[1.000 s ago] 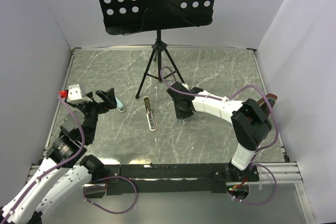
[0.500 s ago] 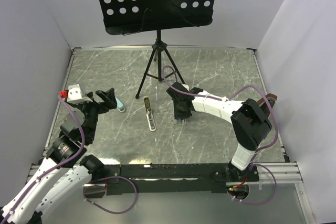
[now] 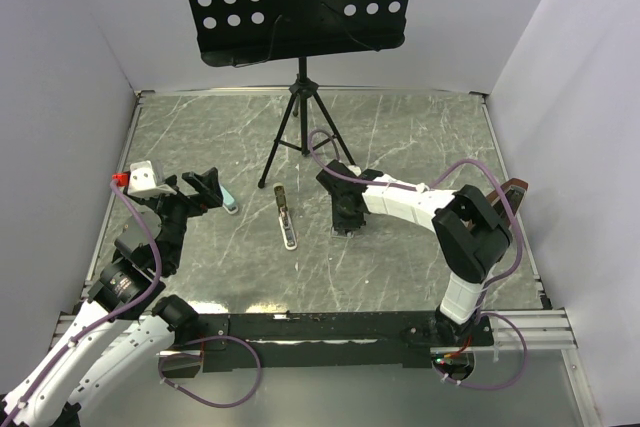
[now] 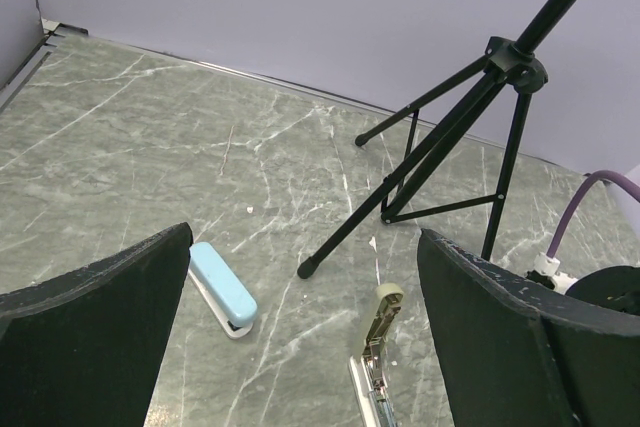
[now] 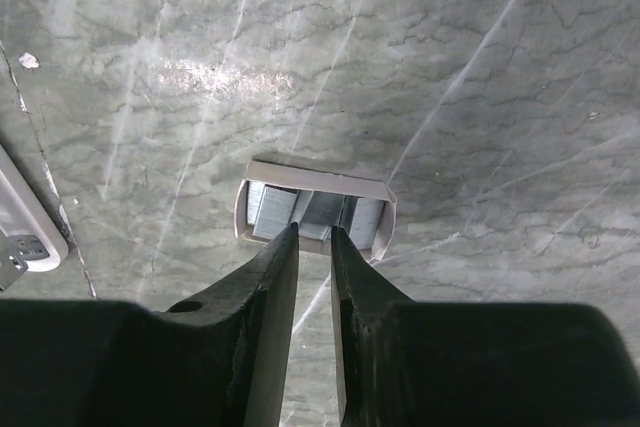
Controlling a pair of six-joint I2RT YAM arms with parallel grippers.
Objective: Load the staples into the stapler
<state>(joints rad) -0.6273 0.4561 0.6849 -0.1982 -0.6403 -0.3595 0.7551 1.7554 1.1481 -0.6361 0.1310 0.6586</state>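
Note:
The small white staple box (image 5: pixel 318 174) lies open on the marble table with silvery-grey staple strips in it. My right gripper (image 5: pixel 314 233) points down into the box, its fingers slightly open around the middle staple strip (image 5: pixel 322 209). From above, the right gripper (image 3: pixel 345 224) covers the box. The opened stapler (image 3: pixel 286 217), tan top swung back and metal rail bared, lies left of it and also shows in the left wrist view (image 4: pixel 375 352). Its white edge shows in the right wrist view (image 5: pixel 25 232). My left gripper (image 4: pixel 305 237) is open and empty, held above the table.
A light blue stapler (image 3: pixel 230 203) lies closed near my left gripper and shows in the left wrist view (image 4: pixel 222 287). A black music stand on a tripod (image 3: pixel 300 117) stands behind the staplers, its legs reaching toward them. Walls enclose the table on three sides.
My right gripper has lowered and shifted slightly left onto the staple box, which showed just below it a second ago. The left arm has not moved.

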